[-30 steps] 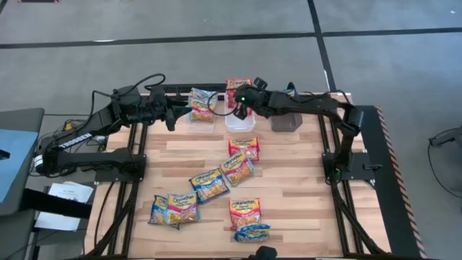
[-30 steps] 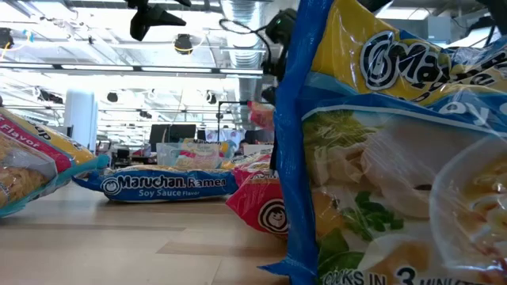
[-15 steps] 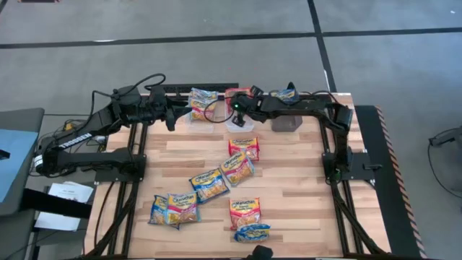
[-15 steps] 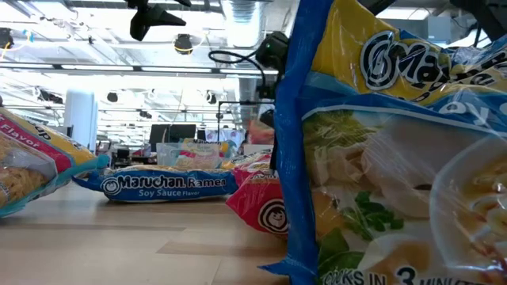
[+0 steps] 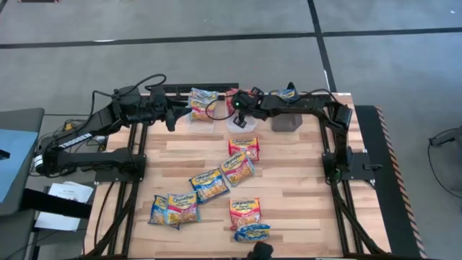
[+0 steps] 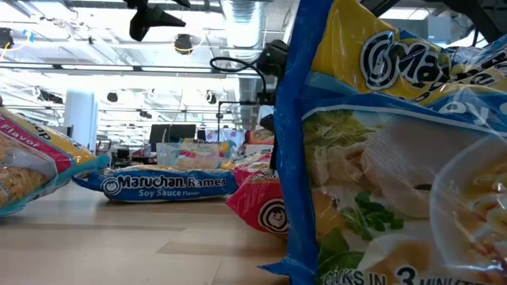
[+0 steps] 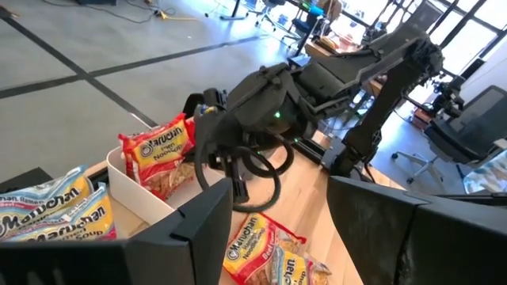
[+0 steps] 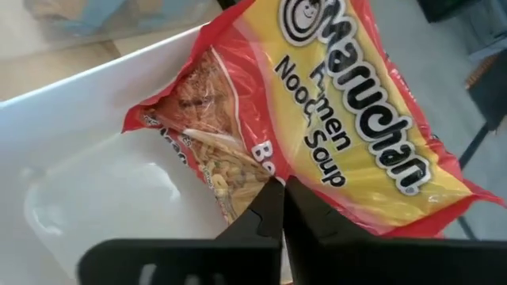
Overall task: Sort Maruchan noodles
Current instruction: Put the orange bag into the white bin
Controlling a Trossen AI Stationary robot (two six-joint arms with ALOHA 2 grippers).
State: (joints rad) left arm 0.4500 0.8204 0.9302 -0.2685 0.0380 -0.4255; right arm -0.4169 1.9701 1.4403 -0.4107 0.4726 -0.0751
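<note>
My right gripper (image 5: 239, 114) hangs over the white bin (image 5: 245, 124) at the table's far edge, shut on a red-and-yellow Maruchan packet (image 8: 341, 119) that stands tilted inside it (image 7: 161, 150). My left gripper (image 7: 277, 229) is open and waits beside the clear bin (image 5: 202, 110), which holds blue packets (image 7: 55, 210). Several more packets lie flat on the table: a red one (image 5: 244, 148), blue ones (image 5: 209, 184), a pair near the left (image 5: 173, 209) and two near the front (image 5: 247, 217). My right gripper pinches the red packet at one long edge (image 8: 265, 178), between its two fingers (image 8: 261, 218). The fingers come from above, pointing down into the white bin. The packet leans tilted in the bin, its lower end inside the bin's white walls (image 8: 95, 127).
A grey bin (image 5: 286, 121) sits to the right of the white one, with a blue packet (image 5: 286, 92) behind it. In the low view a blue packet (image 6: 380, 142) fills the foreground and a Soy Sauce packet (image 6: 166, 184) lies further back. Bare wood lies right of the packets.
My right gripper has moved down, lowering the red packet into the white bin. The packet, lifted clear a second ago, now stands inside the bin.
</note>
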